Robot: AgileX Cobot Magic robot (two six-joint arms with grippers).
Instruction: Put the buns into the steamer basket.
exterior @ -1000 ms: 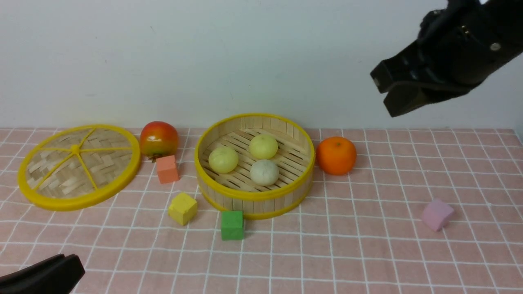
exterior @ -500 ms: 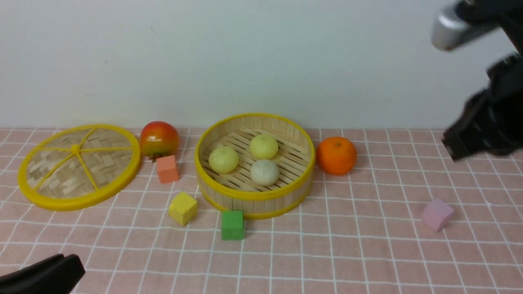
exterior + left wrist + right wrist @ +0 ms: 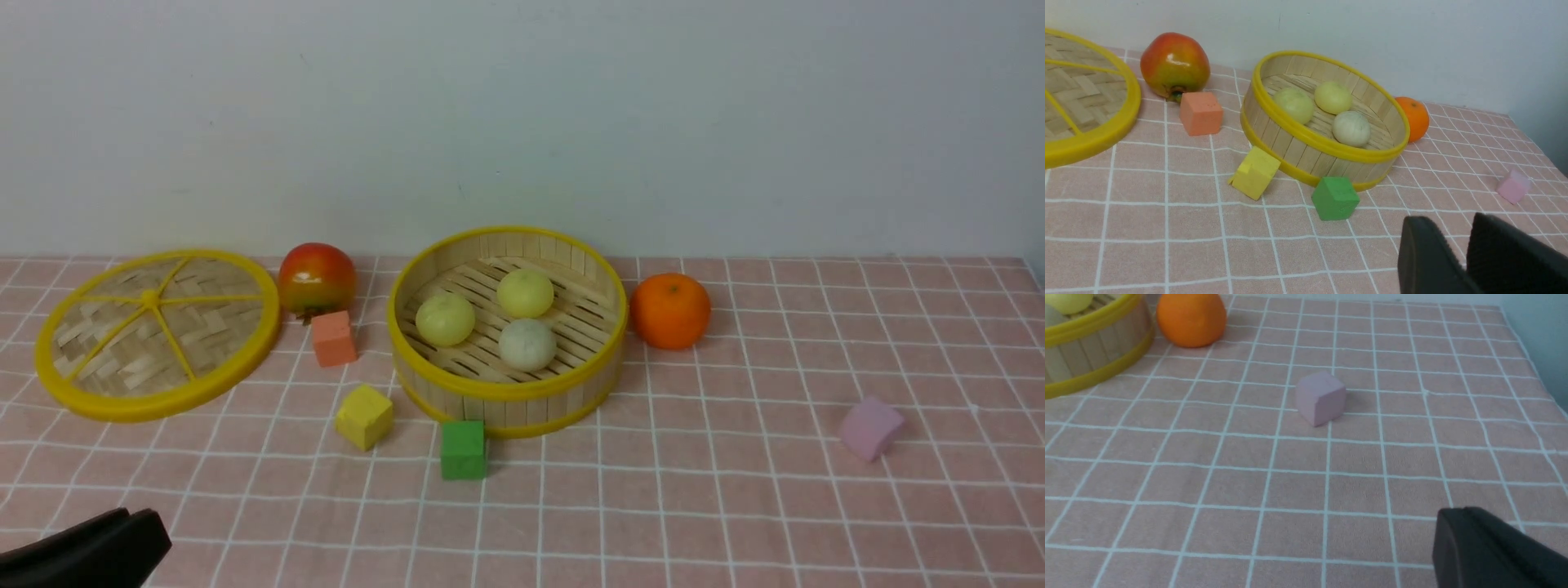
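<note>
On the pink-checked counter, the steamer basket sits centre-far, holding all three buns. They look light, smooth and apt to roll, best pinched across the middle. The left pincer, slightly apart, waits near-left; the right pincer is shut.
</note>
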